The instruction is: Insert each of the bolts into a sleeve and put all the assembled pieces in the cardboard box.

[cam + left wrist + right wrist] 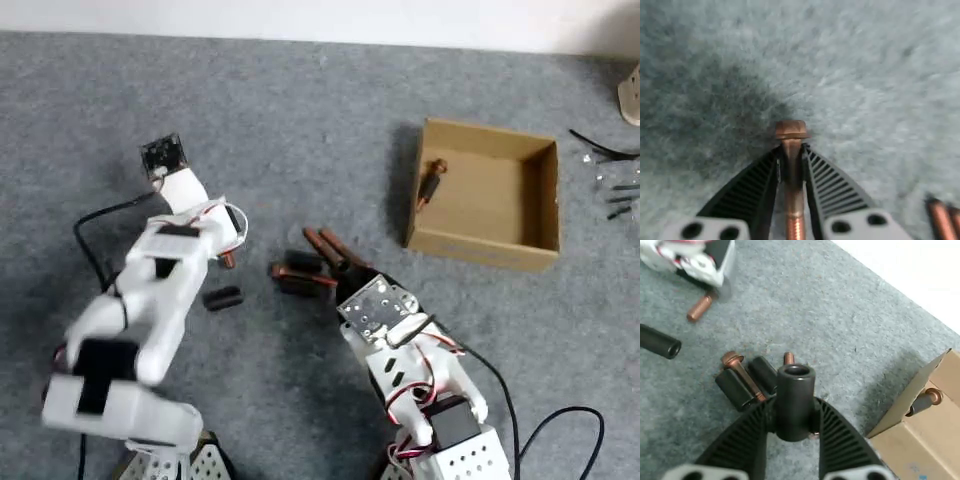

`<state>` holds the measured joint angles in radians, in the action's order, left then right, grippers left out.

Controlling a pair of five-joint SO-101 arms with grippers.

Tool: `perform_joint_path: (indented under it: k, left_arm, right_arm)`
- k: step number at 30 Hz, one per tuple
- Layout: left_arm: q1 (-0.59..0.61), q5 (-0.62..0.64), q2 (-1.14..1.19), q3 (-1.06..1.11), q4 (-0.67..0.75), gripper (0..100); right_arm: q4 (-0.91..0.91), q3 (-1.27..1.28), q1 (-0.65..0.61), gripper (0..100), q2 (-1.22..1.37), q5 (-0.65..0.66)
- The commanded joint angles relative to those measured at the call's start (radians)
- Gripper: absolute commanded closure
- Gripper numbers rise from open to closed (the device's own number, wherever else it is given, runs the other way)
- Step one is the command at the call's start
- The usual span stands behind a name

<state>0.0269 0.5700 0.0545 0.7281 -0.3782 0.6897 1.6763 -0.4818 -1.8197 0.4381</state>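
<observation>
Bolt (791,131) pinched by its shank in the left gripper (792,150) over the grey mat (300,120), sleeve (795,390) clamped in the right gripper (794,407): mating step, I'd say. Next, line the threaded tip up with the bore

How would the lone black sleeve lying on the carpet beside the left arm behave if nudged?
The lone sleeve is a smooth cylinder on its side, so it would probably roll if pushed sideways, though the carpet pile should damp that. It looks rigid: the held sleeve in the right gripper shows no squashing. Its open bore suggests it is light.
</observation>
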Motion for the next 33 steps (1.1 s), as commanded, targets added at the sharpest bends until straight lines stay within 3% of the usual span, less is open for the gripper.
perform_joint_path:
  k: [1,6,16,28,33]
  left_arm:
    - [0.007,-0.006,0.042,-0.148,-0.118,99]
    - [0.005,-0.003,0.125,-0.334,-0.402,99]
    - [0.001,-0.003,0.303,-0.562,-0.646,99]
    - [0.001,-0.009,0.314,-0.587,-0.677,99]
    - [0.001,-0.006,0.186,-0.536,-0.671,100]
  right_arm:
    - [-0.035,0.085,0.015,99.3,-0.019,-0.002]
    - [-0.035,0.084,0.015,99.3,-0.019,-0.002]
    - [-0.035,0.084,0.035,99.3,-0.019,-0.002]
    - [-0.035,0.084,0.042,99.3,-0.019,-0.002]
    - [-0.035,0.084,0.042,99.3,-0.019,-0.002]
